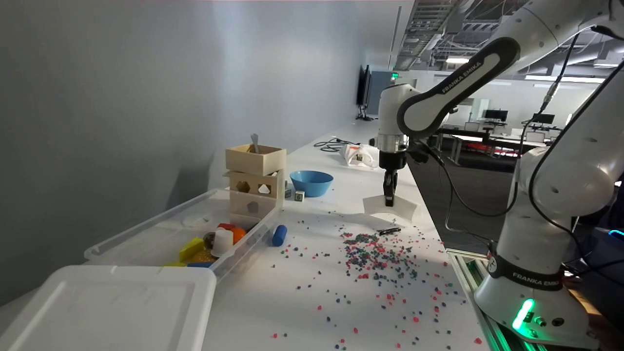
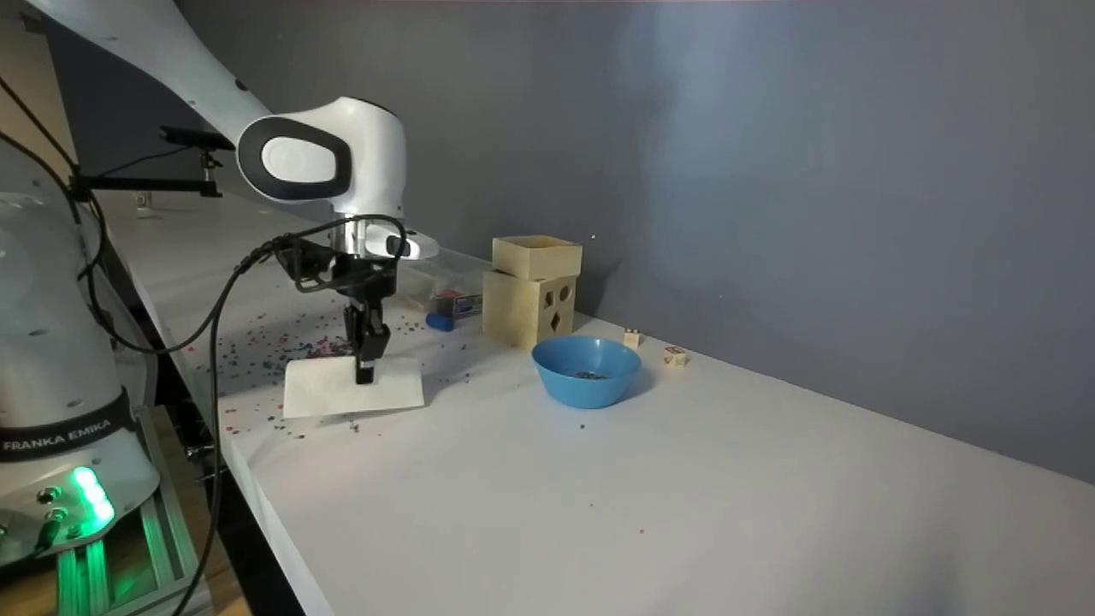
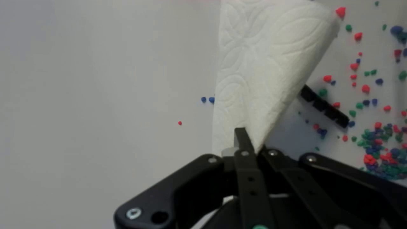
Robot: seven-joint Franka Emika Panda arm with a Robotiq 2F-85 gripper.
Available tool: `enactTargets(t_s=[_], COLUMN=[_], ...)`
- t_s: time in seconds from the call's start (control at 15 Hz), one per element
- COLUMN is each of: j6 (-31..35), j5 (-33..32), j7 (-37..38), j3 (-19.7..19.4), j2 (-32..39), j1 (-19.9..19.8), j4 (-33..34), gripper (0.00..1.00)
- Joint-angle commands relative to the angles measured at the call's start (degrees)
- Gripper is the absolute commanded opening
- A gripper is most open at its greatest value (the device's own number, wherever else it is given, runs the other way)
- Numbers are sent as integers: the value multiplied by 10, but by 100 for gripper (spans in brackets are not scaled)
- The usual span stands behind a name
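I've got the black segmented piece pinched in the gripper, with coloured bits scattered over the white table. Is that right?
Not quite: the wrist view shows the gripper pinching the white paper towel; the black segmented piece lies on the white table beside the towel. The coloured bits are scattered over the table, as you say.

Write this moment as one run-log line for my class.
Gripper: shut on paper towel | Colored bits: scattered on table | Blue bowl: near stacked wooden boxes

Room between towel (image 2: 351, 395) and bowl (image 2: 586, 395) — boxes (image 2: 517, 298) obstruct near the wall (image 2: 813, 214).
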Motion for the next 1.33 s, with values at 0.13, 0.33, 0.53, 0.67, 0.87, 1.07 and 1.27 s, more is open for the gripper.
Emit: enactTargets(t_s=[0.13,0.33,0.53,0.67,0.87,1.07,1.27], j6=[-32,-74,-122,-148,-141,-145,-137], j5=[-104,-155,-160,-147,-139,-137,-163], j7=[149,241,347,405,368,369,471], j3=[51,75,101,118,102,103,130], j2=[-12,-19,-11,-5,-3,-3,1], j1=[-80,-106,-105,-92,-75,-69,-76], j4=[4,8,10,10,10,10,10], gripper=[0,0,0,0,2,0,0])
